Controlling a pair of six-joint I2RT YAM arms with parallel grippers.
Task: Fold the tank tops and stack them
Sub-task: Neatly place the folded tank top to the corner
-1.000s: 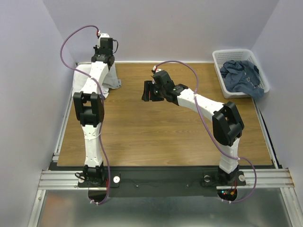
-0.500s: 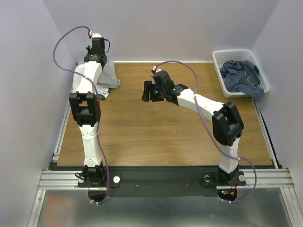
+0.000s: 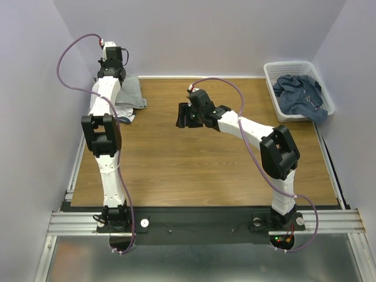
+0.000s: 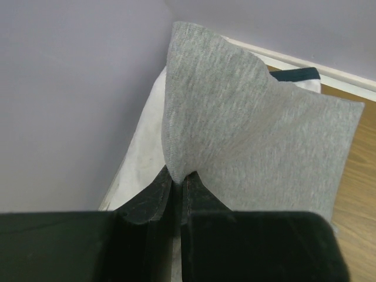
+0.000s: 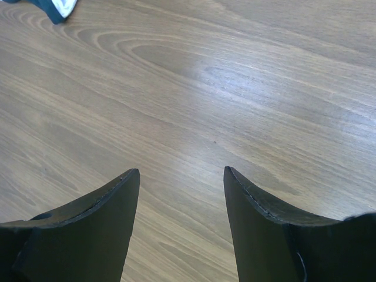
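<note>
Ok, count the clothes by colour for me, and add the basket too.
Grey tank top: 1
White garment under it: 1
Blue clothes heap, pieces not separable by eye: 1
White basket: 1
Total: 4

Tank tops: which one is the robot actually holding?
The grey one, pinched in the left tool; the white one lies under it, the blue one sits in the basket.

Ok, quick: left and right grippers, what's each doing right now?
Left gripper: shut on the grey tank top.
Right gripper: open, holding nothing.
</note>
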